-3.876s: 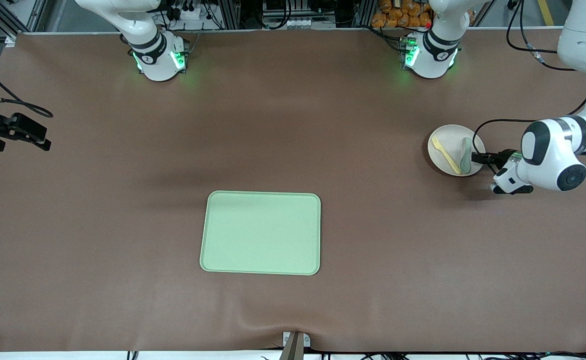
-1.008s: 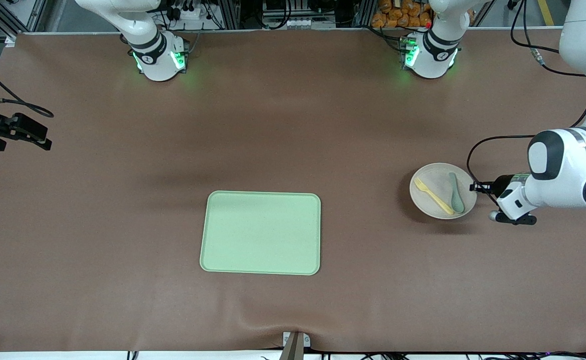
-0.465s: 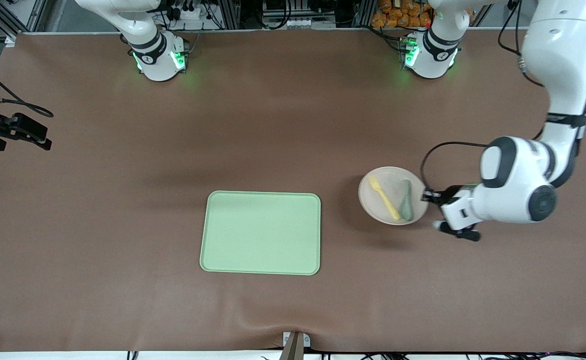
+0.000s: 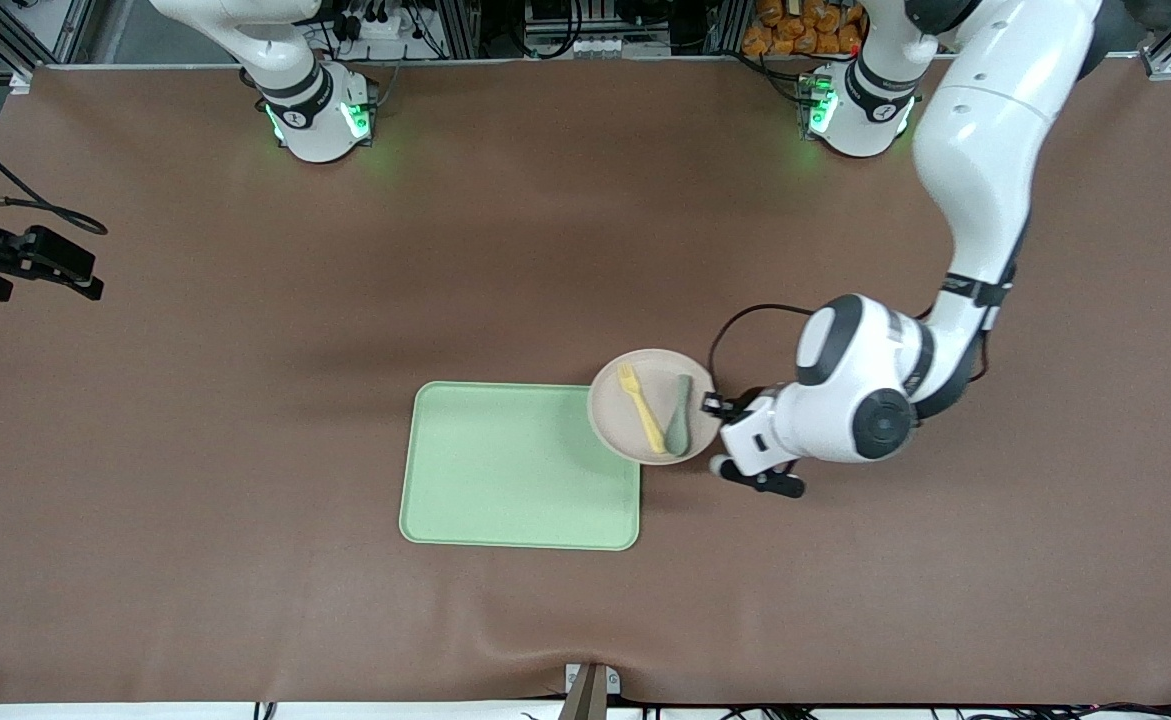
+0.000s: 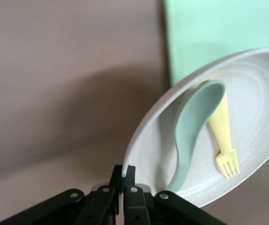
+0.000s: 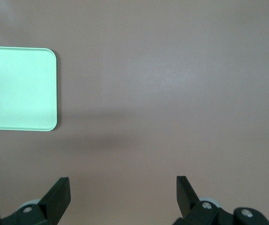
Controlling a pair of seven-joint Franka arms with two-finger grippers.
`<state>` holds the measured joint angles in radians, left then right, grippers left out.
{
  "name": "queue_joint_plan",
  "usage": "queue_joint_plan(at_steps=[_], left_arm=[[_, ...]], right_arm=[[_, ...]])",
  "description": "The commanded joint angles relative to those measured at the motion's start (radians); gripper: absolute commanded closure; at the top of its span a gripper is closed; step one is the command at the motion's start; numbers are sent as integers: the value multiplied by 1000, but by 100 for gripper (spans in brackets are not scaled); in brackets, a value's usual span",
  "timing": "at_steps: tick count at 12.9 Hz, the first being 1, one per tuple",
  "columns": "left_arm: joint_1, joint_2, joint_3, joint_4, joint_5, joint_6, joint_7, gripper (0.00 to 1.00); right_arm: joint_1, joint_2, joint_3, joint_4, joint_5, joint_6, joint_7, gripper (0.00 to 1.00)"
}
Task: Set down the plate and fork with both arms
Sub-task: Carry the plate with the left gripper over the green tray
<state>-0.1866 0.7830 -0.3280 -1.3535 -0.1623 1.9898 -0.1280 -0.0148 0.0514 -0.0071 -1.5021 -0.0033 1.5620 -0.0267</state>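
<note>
The round, shallow, off-white plate (image 4: 653,405) was held up in the air by its rim, the left gripper (image 4: 717,405) having its black fingers (image 5: 129,192) pinched shut on the edge toward the left arm's end of the desk. In the front view the plate overlapped the corner of the rectangular light-green tray (image 4: 505,470) that lies toward the left arm's end and farther from the front camera, and its shadow fell on the brown desk (image 4: 245,300) below, so it did not appear to have been set down. On the plate lay the small pale-yellow plastic fork (image 4: 641,407) and, just beside it, a grey-green spoon (image 4: 679,415); the left wrist view showed the fork (image 5: 224,140) and the spoon (image 5: 190,136) lying close together on the plate, which appeared tilted in that view.

The right gripper (image 6: 122,192) hung over bare desk well away from the tray, its fingers spread wide and holding nothing; that arm was waiting.

By my judgement the task was roughly at its middle: the plate was picked up and brought to the tray's edge, but not yet centred over it or released. Left to do were lowering the plate onto the tray and then, most likely, the right arm taking the fork off the plate and placing it.
</note>
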Motion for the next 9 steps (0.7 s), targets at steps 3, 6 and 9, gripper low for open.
queue_joint_plan(at_steps=[3, 6, 9], left_arm=[[-102, 73, 18, 59, -17, 128, -104, 100], [-138, 111, 18, 91, -17, 199, -162, 100], [-177, 147, 27, 117, -17, 253, -202, 100]], right_arm=[[-4, 7, 1, 14, 0, -13, -2, 0], [-4, 7, 1, 16, 0, -11, -2, 0], [-4, 7, 1, 14, 0, -11, -2, 0]])
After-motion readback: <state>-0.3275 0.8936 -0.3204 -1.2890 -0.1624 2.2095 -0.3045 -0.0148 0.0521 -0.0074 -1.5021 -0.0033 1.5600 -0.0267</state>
